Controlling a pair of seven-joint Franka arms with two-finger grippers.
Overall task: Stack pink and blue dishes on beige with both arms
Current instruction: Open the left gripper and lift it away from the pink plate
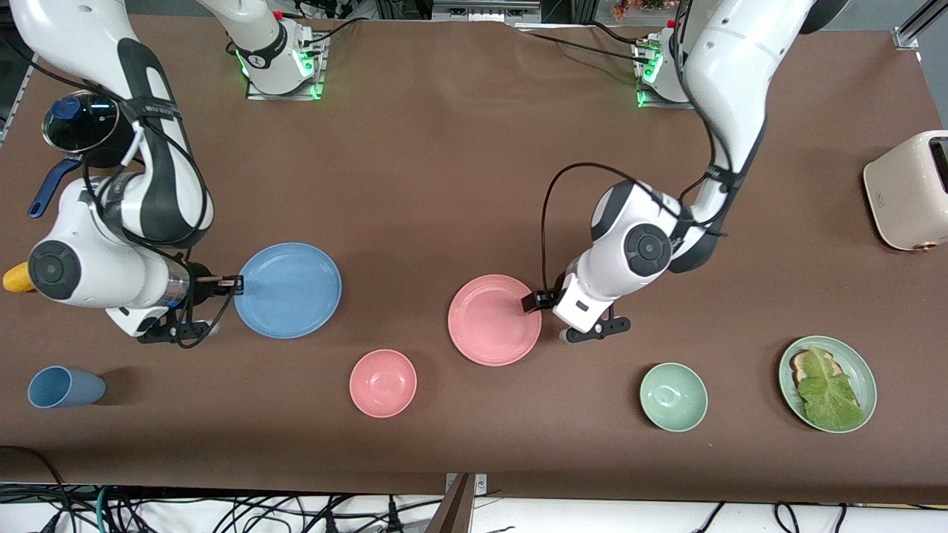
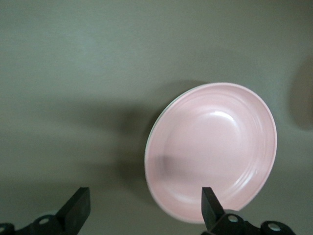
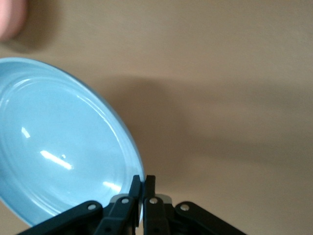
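On your brown table (image 1: 444, 170), left gripper (image 1: 535, 301) gapes at pink plate's (image 1: 495, 320) 3 o'clock rim; right gripper (image 1: 231, 282) pinches blue plate (image 1: 289, 290); blue still unstacked

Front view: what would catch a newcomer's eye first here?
Two plates with an arm at each: the right gripper has its fingers pinched shut on the rim of the blue plate toward the right arm's end of the table. Near the middle, the left gripper stands with fingers open at the edge of the pink plate, not gripping it. No beige plate is in view.
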